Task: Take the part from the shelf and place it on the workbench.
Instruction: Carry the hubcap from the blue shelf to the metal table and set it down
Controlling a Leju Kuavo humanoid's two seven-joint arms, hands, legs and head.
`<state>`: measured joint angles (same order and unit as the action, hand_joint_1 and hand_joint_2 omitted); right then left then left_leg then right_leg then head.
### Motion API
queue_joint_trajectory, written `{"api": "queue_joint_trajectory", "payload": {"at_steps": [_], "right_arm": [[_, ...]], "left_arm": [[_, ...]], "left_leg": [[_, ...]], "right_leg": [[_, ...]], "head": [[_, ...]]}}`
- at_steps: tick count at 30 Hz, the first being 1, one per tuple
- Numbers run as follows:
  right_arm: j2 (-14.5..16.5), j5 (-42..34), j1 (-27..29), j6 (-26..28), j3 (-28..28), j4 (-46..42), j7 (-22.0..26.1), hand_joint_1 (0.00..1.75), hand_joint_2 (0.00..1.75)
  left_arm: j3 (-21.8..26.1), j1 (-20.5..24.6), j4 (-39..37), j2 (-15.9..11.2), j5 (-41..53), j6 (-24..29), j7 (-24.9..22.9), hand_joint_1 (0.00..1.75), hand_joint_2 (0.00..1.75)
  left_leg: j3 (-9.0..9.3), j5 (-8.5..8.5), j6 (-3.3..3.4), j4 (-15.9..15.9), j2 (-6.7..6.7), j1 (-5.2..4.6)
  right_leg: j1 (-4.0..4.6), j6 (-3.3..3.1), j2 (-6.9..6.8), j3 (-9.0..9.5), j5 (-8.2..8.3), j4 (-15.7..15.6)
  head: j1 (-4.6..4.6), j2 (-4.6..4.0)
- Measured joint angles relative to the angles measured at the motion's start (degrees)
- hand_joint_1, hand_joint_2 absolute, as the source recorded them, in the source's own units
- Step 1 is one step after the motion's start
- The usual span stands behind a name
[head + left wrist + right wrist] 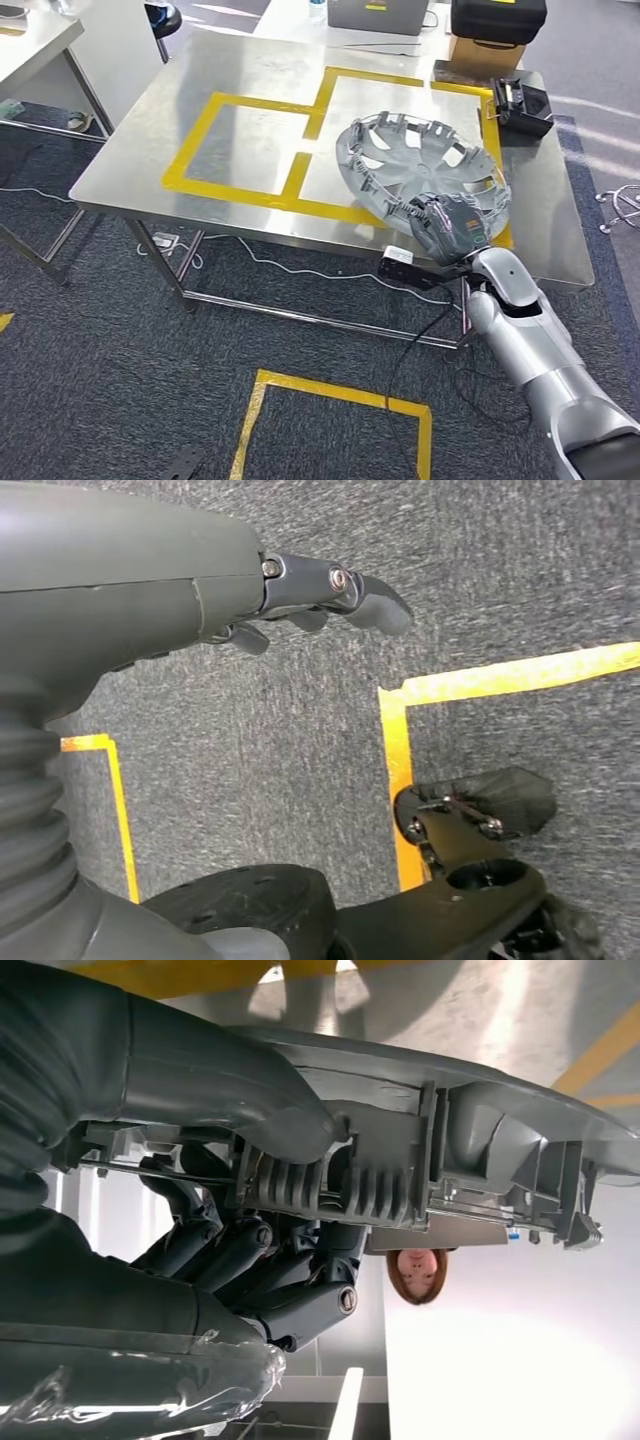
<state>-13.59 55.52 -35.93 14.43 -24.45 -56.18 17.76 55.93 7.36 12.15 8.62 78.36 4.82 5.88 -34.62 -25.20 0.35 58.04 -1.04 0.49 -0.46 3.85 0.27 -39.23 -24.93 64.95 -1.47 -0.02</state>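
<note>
Hubcap tilted over tabletop, near front right edge; contact with surface unclear. Right robot hand grips near rim, fingers partly hidden beneath. Left robot hand empty, fingers apart, above carpet.

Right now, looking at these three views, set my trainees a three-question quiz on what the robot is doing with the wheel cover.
1. True or false: the right hand grips the rim of the wheel cover.
2. The wheel cover is over: A) the carpet, B) the steel workbench, C) the black case.
3. Fill in: the left hand holds ____ and hangs above grey carpet.

Key: 1 true; 2 B; 3 nothing.
</note>
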Motion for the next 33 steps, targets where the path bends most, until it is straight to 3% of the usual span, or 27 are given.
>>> {"api": "queue_joint_trajectory", "payload": {"at_steps": [2,6,8,10,11,12,13,15,17,20,22,23,25,26,27,28,31,33], "right_arm": [[0.0,0.0,-0.2,0.0,0.0,0.0,0.1,1.75,1.75],[0.0,0.0,-0.5,0.0,0.0,0.1,0.2,1.75,1.75],[0.1,0.0,-0.6,0.0,0.0,0.2,0.1,1.75,1.75],[0.1,0.0,-0.6,0.0,0.0,0.2,0.0,1.75,1.75],[0.1,0.1,-0.6,0.0,0.0,0.2,0.0,1.75,1.75],[0.1,0.1,-0.6,0.0,-0.1,0.3,0.0,1.75,1.75],[0.2,0.1,-0.6,0.0,-0.1,0.3,0.0,1.75,1.75],[0.2,0.1,-0.6,0.0,-0.1,0.3,0.0,1.75,1.75],[0.2,0.1,-0.8,0.0,-0.1,0.3,0.0,1.75,1.75],[0.2,0.1,-1.0,0.0,-0.1,0.3,0.0,1.75,1.75],[0.2,0.1,-1.0,0.0,-0.1,0.3,0.0,1.75,1.75],[0.2,0.1,-1.0,0.0,-0.1,0.3,0.0,1.75,1.75],[0.2,0.1,-0.9,0.0,-0.1,0.4,0.0,1.75,1.75],[0.2,0.1,-0.8,0.0,-0.1,0.4,0.0,1.75,1.75],[0.3,0.1,-0.6,0.0,-0.1,0.4,0.0,1.75,1.75],[0.3,0.1,-0.6,0.0,-0.1,0.4,-0.1,1.75,1.75],[0.3,0.1,-0.6,0.0,-0.1,0.4,-0.2,1.75,1.75],[0.3,0.1,-0.8,0.0,-0.1,0.4,-0.2,1.75,1.75]], "left_arm": [[0.0,0.1,0.0,0.0,0.0,0.0,0.0,0.00,1.75],[0.0,0.3,0.0,-0.1,0.0,0.0,0.0,0.00,1.75],[0.0,0.4,0.0,-0.1,0.0,0.1,0.0,0.00,1.75],[0.0,0.4,0.0,-0.1,0.0,0.1,0.0,0.00,1.75],[0.0,0.3,0.0,-0.1,0.0,0.1,0.0,0.00,1.75],[0.0,0.3,0.0,-0.1,0.1,0.1,0.0,0.00,1.75],[0.0,0.3,0.0,-0.1,0.1,0.1,0.0,0.00,1.75],[0.0,0.4,0.0,-0.2,0.1,0.1,0.0,0.00,1.75],[0.0,0.4,0.0,-0.1,0.1,0.2,0.0,0.00,1.75],[0.0,0.4,0.0,-0.2,0.1,0.2,0.0,0.00,1.75],[0.0,0.4,0.0,-0.3,0.1,0.2,0.0,0.00,1.75],[0.0,0.5,0.0,-0.3,0.1,0.2,0.1,0.00,1.75],[0.0,0.4,0.0,-0.3,0.1,0.2,0.1,0.00,1.75],[0.0,0.4,0.0,-0.3,0.1,0.2,0.1,0.00,1.75],[0.0,0.3,0.0,-0.3,0.1,0.2,0.2,0.00,1.75],[0.0,0.3,0.0,-0.3,0.1,0.2,0.2,0.00,1.75],[0.0,0.3,0.0,-0.3,0.0,0.2,0.2,0.00,1.75],[0.0,0.4,0.0,-0.3,0.0,0.2,0.3,0.00,1.75]], "left_leg": [[0.19,-0.31,-0.53,0.0,-0.01,-0.19],[0.01,-0.87,-1.70,0.3,0.10,-0.14],[-2.08,-3.30,-2.25,4.6,0.27,-0.11],[-6.26,-6.59,-2.56,12.4,0.36,-0.06],[-8.01,-7.27,-2.61,15.4,0.37,-0.04],[-8.90,-6.75,-2.60,16.4,0.37,-0.04],[-8.62,-5.05,-2.54,15.2,0.38,-0.04],[-5.57,-0.19,-2.34,7.8,0.44,-0.03],[-2.78,1.92,-1.99,1.5,0.45,0.00],[-2.13,1.51,-1.07,0.0,0.38,-0.01],[-1.90,1.44,-0.37,-0.1,0.32,0.14],[-1.76,1.40,-0.07,-0.2,0.29,0.23],[-1.56,1.16,0.36,-0.2,0.23,0.18],[-1.42,1.02,0.43,-0.2,0.20,0.16],[-1.20,0.84,0.45,-0.2,0.16,0.15],[-0.89,0.62,0.38,-0.2,0.10,0.15],[0.19,-0.21,-0.25,-0.1,-0.02,0.09],[0.34,-0.48,-0.78,0.0,-0.03,-0.11]], "right_leg": [[0.12,-0.33,-0.04,2.46,1.62,-5.3],[0.13,-1.64,0.09,2.91,1.14,-6.1],[-0.09,-2.25,0.00,3.22,1.03,-6.4],[-0.11,-2.60,-0.03,3.34,0.83,-6.4],[-0.10,-2.67,0.00,3.43,0.73,-6.4],[-0.10,-2.69,0.05,3.59,0.62,-6.4],[-0.12,-2.64,0.11,3.83,0.46,-6.4],[-0.10,-2.28,0.18,4.40,0.03,-6.3],[0.14,-1.74,0.30,4.50,-0.35,-6.2],[0.26,-0.97,0.37,4.49,-0.53,-6.4],[0.16,-0.42,0.25,3.72,-1.77,-4.7],[0.13,-0.23,0.20,2.51,-3.15,-2.2],[0.12,0.00,0.18,-1.49,-6.58,5.8],[0.12,0.06,0.18,-3.31,-7.44,9.0],[0.12,0.11,0.17,-4.37,-7.21,10.6],[0.11,0.11,0.16,-4.23,-5.70,9.5],[0.07,0.03,0.08,0.51,0.60,-1.5],[0.18,-0.34,0.10,2.54,1.45,-5.6]], "head": [[0.06,0.00],[0.31,0.00],[0.39,0.00],[0.44,0.00],[0.44,0.00],[0.45,0.00],[0.44,0.00],[0.45,0.00],[0.45,0.00],[0.43,0.00],[0.21,0.00],[0.09,0.00],[-0.13,0.00],[-0.14,0.00],[-0.15,0.00],[-0.14,0.00],[-0.15,0.00],[-0.03,0.00]]}}
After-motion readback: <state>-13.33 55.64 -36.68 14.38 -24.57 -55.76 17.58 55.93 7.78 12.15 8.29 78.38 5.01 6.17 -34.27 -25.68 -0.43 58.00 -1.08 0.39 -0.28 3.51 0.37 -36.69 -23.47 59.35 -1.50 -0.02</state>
